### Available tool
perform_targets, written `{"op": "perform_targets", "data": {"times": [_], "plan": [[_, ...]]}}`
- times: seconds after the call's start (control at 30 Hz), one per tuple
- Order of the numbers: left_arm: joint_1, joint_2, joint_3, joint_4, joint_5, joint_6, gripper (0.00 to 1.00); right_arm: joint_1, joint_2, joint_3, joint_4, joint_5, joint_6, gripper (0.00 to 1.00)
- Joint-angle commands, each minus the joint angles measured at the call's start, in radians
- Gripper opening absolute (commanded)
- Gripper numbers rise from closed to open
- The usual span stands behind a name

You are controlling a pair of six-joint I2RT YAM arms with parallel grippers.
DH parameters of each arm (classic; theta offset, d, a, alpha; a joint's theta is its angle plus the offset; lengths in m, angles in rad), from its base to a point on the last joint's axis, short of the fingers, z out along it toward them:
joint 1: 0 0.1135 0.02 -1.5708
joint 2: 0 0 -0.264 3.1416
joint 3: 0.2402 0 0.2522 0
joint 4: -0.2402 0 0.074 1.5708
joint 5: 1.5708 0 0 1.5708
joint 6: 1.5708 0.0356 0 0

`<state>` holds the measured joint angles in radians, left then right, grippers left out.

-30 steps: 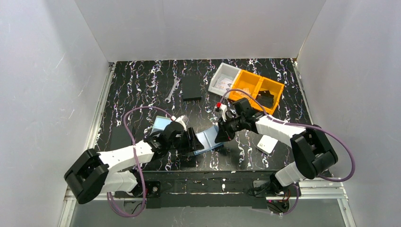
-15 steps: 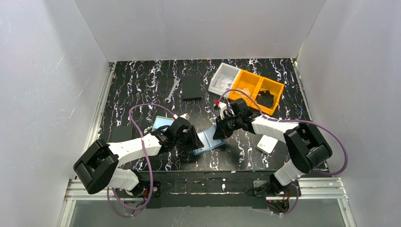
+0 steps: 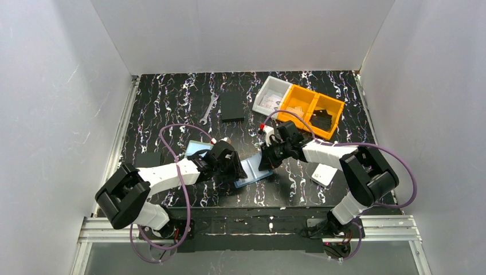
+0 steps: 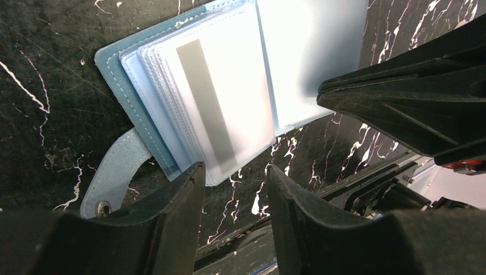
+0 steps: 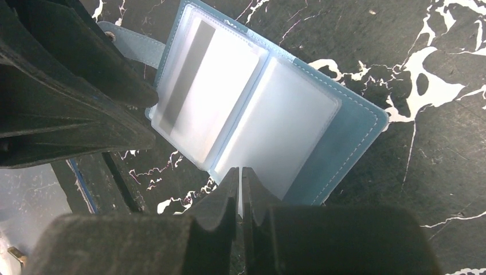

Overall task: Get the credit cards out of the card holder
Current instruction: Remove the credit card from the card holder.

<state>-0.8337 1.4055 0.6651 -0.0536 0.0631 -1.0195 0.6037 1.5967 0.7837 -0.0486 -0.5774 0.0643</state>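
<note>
- The left gripper [image 4: 235, 172] has edged further over the left half of the card holder [image 5: 355, 132] as its arm swung toward the middle. Its jaws stand apart, astride the near edge of the striped card [image 4: 212, 109], gripping nothing.
- The right gripper [image 5: 239, 175] has barely shifted. Its jaws are pinched together on a clear pocket's edge, keeping the holder spread open mid-table.
- The card stays inside its pocket, so the pull-out looks not yet begun.
</note>
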Motion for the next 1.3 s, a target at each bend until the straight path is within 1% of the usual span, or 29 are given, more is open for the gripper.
{"op": "perform_targets", "data": {"times": [0.0, 0.33, 0.53, 0.6, 0.7, 0.77, 0.8, 0.97, 1.03, 1.13, 1.17, 1.27], "plan": [[0.001, 0.020, 0.041, -0.020, -0.012, 0.016, 0.43, 0.008, 0.009, 0.030, 0.026, 0.008, -0.001, 0.13], [0.001, 0.080, 0.024, 0.098, 0.048, 0.011, 0.42, 0.019, 0.026, 0.033, 0.018, 0.016, -0.016, 0.13], [0.002, 0.080, 0.035, 0.112, 0.050, 0.033, 0.42, 0.024, 0.032, 0.032, 0.013, 0.025, -0.025, 0.13], [0.002, 0.074, 0.037, 0.113, 0.043, 0.041, 0.42, 0.024, 0.030, 0.035, 0.009, 0.015, -0.031, 0.18], [0.004, 0.063, 0.035, 0.115, 0.025, 0.040, 0.43, 0.024, 0.014, 0.045, 0.001, -0.040, -0.060, 0.29], [0.006, 0.050, 0.026, 0.118, 0.010, 0.034, 0.45, 0.026, -0.003, 0.060, -0.028, -0.069, -0.129, 0.34], [0.008, 0.042, 0.019, 0.122, 0.004, 0.030, 0.45, 0.030, -0.011, 0.071, -0.049, -0.067, -0.164, 0.38], [0.013, -0.041, -0.028, 0.141, -0.040, 0.027, 0.52, 0.048, -0.031, 0.144, -0.183, -0.063, -0.340, 0.51], [0.014, -0.103, -0.063, 0.149, -0.074, 0.027, 0.55, 0.067, -0.022, 0.176, -0.225, -0.039, -0.384, 0.54], [0.018, -0.197, -0.102, 0.147, -0.113, 0.038, 0.58, 0.098, 0.008, 0.228, -0.269, -0.004, -0.406, 0.57], [0.020, -0.228, -0.118, 0.138, -0.128, 0.039, 0.58, 0.108, 0.023, 0.244, -0.282, 0.003, -0.408, 0.57], [0.027, -0.320, -0.152, 0.064, -0.177, 0.043, 0.66, 0.161, 0.065, 0.297, -0.326, 0.058, -0.425, 0.64]]}}
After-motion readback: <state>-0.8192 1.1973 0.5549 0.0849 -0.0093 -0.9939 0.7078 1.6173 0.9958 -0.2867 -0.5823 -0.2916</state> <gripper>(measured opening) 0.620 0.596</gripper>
